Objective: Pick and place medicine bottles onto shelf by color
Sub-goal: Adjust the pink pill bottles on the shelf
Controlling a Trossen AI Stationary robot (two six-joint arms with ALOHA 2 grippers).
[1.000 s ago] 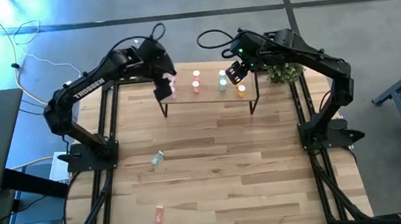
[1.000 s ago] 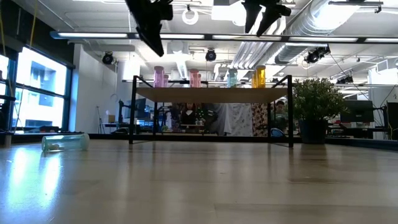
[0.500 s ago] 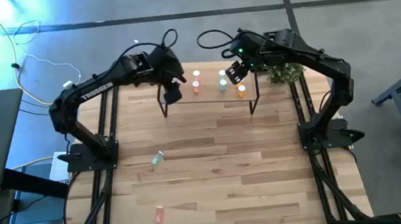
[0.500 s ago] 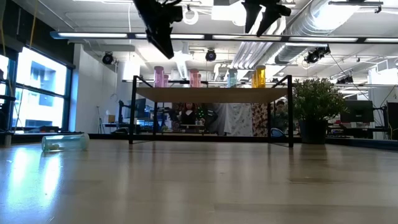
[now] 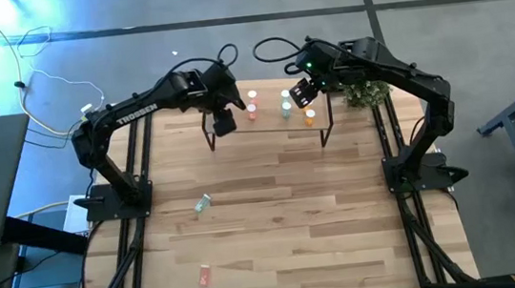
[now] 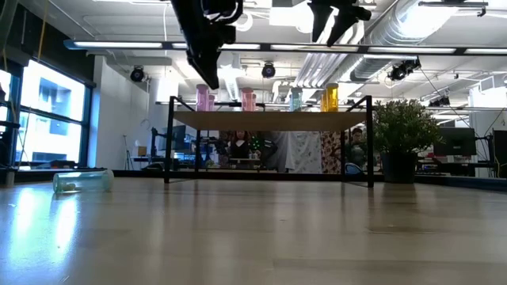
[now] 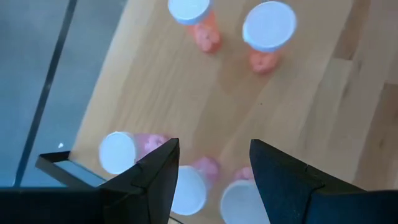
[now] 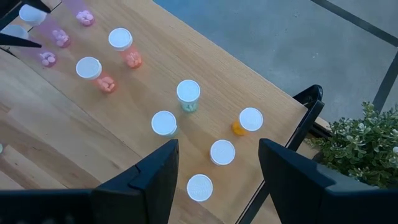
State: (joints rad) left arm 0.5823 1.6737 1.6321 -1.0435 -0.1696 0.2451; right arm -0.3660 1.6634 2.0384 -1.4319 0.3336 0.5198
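The shelf (image 5: 270,122) stands at the table's far middle. On it stand bottles in groups: pink (image 6: 203,97) at its left end, then salmon (image 5: 252,111), green (image 5: 286,109) and orange (image 5: 309,115). My left gripper (image 5: 223,121) hangs open above the pink group; two white-capped pink bottles (image 7: 186,186) show below the gap between its fingers and a third (image 7: 118,152) beside them. My right gripper (image 5: 303,93) waits open above the shelf's right part, over the orange bottles (image 8: 222,152). A green bottle (image 5: 202,202) and a pinkish bottle (image 5: 205,276) lie on their sides on the tabletop.
A potted plant (image 5: 364,92) stands just right of the shelf at the far right corner. The shelf's black legs (image 6: 169,142) hold it well above the tabletop. Bare planks (image 5: 323,223) stretch across the table's near and right parts.
My left gripper has moved toward the table's right edge and down, coming over the shelf's left end and closer to the pink bottles. It has stayed open. The bottles have not moved.
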